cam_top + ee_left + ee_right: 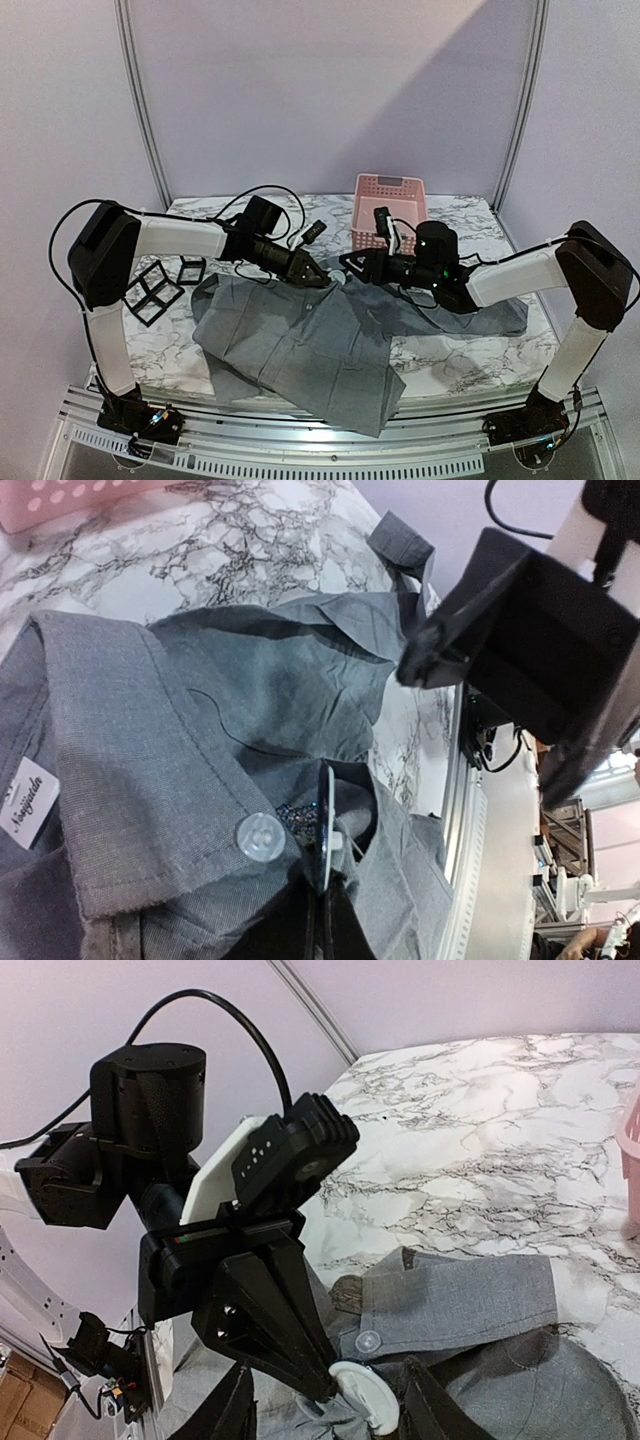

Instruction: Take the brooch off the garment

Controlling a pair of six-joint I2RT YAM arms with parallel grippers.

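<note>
Top external view: a large plain grey cloth garment [300, 350] lies crumpled across a white marble-patterned table [460, 365], one part hanging over the near edge. Both arms reach in to meet above its upper part. The left gripper [318, 277] and the right gripper [345, 262] sit tip to tip there, near the front of a pink perforated plastic basket [390, 180] that stands at the far side. Black wire-frame cubes [150, 290] rest on the table's left side, beside the cloth. From the left wrist, the brooch [325, 825] – a round white-backed disc with a glittery blue face – stands edge-on at the end of the collar, just beside a clear round shirt button [260, 837]. Its lower rim runs down into the narrow slit between the left fingers, which are pinched together on it. Whether its pin passes through the cloth cannot be told. A white label with script lettering [30, 800] shows inside the collar. From the right wrist, the disc's white back faces the camera at the left gripper's tip, with the right fingers [425, 1410] spread wide on either side of it – grasping nothing.
</note>
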